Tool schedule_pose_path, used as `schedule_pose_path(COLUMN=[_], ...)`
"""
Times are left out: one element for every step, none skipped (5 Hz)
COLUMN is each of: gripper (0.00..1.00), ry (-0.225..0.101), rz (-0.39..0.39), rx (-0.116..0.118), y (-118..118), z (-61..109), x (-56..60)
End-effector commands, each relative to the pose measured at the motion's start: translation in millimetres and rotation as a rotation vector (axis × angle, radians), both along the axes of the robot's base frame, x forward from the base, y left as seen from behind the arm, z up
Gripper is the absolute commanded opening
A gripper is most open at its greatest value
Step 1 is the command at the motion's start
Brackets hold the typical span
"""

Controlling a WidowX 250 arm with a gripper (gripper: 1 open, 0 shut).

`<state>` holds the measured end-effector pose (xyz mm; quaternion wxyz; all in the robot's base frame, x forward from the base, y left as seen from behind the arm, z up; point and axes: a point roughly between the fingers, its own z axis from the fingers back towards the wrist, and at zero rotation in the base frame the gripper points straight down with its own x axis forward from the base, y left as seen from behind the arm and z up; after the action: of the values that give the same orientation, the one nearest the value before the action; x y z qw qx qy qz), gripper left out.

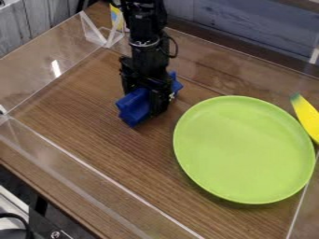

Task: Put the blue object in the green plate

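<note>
Black pincer (147, 93) pointing down at wood-grain bench (88, 121), jaws set around small royal-blue ridged plastic block (141, 102); whether clamped tight or loose, cannot tell. Block sits low at bench level, under pincer. Right of pincer: large round lime-green plastic plate (243, 147), near, not touching. Far right: yellow object (305, 116) at plate edge.

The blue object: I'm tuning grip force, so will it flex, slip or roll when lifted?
The blue object looks like hard moulded plastic, so probably stiff and light. Its blocky, stepped shape suggests it won't roll. Its smooth faces might slip in the tool, which straddles it.
</note>
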<state>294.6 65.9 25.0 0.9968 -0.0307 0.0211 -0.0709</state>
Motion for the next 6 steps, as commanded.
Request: schedule_pose_path(gripper=[0.0, 0.0, 0.0, 0.0, 0.0, 0.0], ry=[-0.029, -0.03, -0.031, -0.032, -0.033, -0.033], rz=[0.019, 0.026, 0.032, 0.039, 0.045, 0.051], rx=[0.005, 0.002, 0.0, -0.003, -0.005, -0.007], y=[1.9, 1.0, 0.1, -0.8, -1.8, -2.7], z=[4.6, 5.8, 7.1, 8.9, 10.4, 12.1], x=[4.4, 4.6, 4.8, 5.0, 5.2, 5.4])
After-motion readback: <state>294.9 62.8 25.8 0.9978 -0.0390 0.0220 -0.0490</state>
